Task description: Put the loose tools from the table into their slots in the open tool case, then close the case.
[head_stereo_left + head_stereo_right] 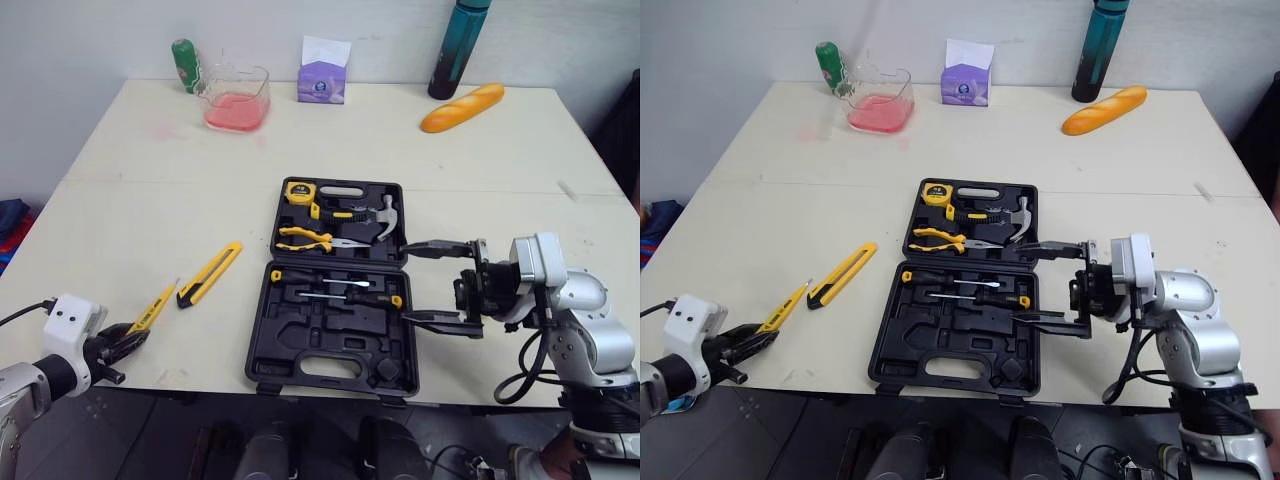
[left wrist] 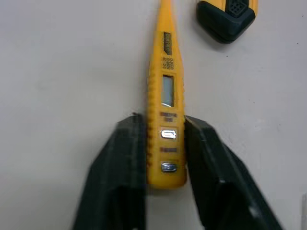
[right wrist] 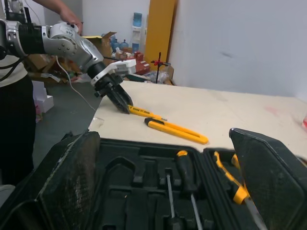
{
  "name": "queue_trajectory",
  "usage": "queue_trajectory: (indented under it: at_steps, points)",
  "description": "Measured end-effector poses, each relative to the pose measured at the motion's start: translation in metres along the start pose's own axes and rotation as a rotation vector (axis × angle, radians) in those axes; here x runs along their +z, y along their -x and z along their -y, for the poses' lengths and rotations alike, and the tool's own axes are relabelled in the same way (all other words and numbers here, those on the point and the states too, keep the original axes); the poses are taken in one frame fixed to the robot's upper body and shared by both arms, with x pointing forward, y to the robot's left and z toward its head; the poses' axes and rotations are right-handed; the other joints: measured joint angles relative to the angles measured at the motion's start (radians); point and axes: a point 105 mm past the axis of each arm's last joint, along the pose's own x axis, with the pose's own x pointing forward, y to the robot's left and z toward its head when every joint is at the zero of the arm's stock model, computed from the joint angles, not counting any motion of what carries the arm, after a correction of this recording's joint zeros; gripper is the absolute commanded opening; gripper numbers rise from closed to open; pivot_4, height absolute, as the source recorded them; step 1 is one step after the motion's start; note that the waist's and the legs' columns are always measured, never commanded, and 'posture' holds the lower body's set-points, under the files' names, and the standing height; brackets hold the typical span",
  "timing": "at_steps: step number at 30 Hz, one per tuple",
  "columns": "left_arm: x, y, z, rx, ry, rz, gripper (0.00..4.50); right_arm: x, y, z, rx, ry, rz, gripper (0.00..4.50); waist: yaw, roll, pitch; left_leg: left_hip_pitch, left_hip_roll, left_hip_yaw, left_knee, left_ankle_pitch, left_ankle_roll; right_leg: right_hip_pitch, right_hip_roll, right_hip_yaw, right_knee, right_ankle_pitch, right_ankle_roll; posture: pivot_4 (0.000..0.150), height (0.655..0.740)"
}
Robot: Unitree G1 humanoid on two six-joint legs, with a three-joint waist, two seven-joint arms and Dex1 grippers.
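Pinched at its blunt end between the two black fingers of your left end effector (image 1: 128,343), the yellow tester pen (image 2: 165,96) lies flat on the tabletop (image 1: 150,180), tip pointing away from the wrist. Because the hold is so close to the pen's end, the long free length could pivot, so I'd lift straight up, keep it level and carry it slowly. Just beyond the pen's tip and a little aside lies the utility knife (image 1: 210,273); clear it as you rise. Your right end effector (image 1: 445,285) is spread wide and empty at the edge of the open tool case (image 1: 300,345). By its farther finger that case holds a tape measure (image 1: 300,192), hammer (image 1: 385,217) and pliers (image 1: 310,238); by its nearer finger, two screwdrivers (image 1: 335,283) and several bare moulded slots. Which slot takes the pen, I cannot tell.
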Motion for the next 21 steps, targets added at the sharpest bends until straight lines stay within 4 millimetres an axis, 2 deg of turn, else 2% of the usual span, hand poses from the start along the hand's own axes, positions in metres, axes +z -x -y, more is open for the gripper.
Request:
queue_trajectory:
  at_steps: [6, 11, 15, 19, 21]
  points:
    - [0.000, 0.001, -0.002, 0.007, 0.005, 0.004, 0.56, -0.001, 0.003, -0.003, 0.002, 0.011, -0.002, 4.50, -0.003, 0.000, 0.000, 0.001, 0.000, 0.000, 0.000, 0.000, 0.000, 0.000, 0.000, 0.000, 0.000, 0.000, 0.000, 0.150, 0.7400]
    - [0.002, 0.006, -0.007, -0.005, 0.029, 0.078, 0.56, -0.007, 0.009, -0.004, -0.016, 0.021, -0.019, 4.50, -0.008, 0.000, 0.000, 0.000, 0.001, 0.000, 0.000, 0.000, 0.000, 0.000, 0.000, -0.001, 0.000, 0.000, 0.000, 0.150, 0.7400]
    - [0.028, 0.017, -0.003, -0.070, -0.067, 0.210, 0.56, -0.010, 0.019, -0.002, -0.054, 0.027, -0.045, 4.50, -0.008, -0.003, 0.001, -0.001, 0.001, 0.000, 0.000, 0.000, 0.000, 0.000, 0.000, -0.001, -0.001, 0.000, 0.000, 0.150, 0.7400]
    - [0.083, 0.035, 0.019, -0.211, -0.294, 0.352, 0.56, -0.007, 0.033, 0.002, -0.105, 0.051, -0.113, 4.50, -0.003, -0.005, 0.002, -0.001, 0.001, -0.001, 0.001, 0.000, 0.000, 0.001, -0.001, 0.000, -0.002, 0.000, 0.000, 0.150, 0.7400]
    - [0.096, 0.036, 0.032, -0.280, -0.365, 0.367, 0.56, -0.006, 0.036, 0.004, -0.122, 0.060, -0.130, 4.50, -0.006, -0.005, 0.002, -0.001, 0.001, -0.001, 0.001, 0.000, 0.000, 0.001, 0.000, 0.000, -0.002, 0.000, 0.000, 0.150, 0.7400]
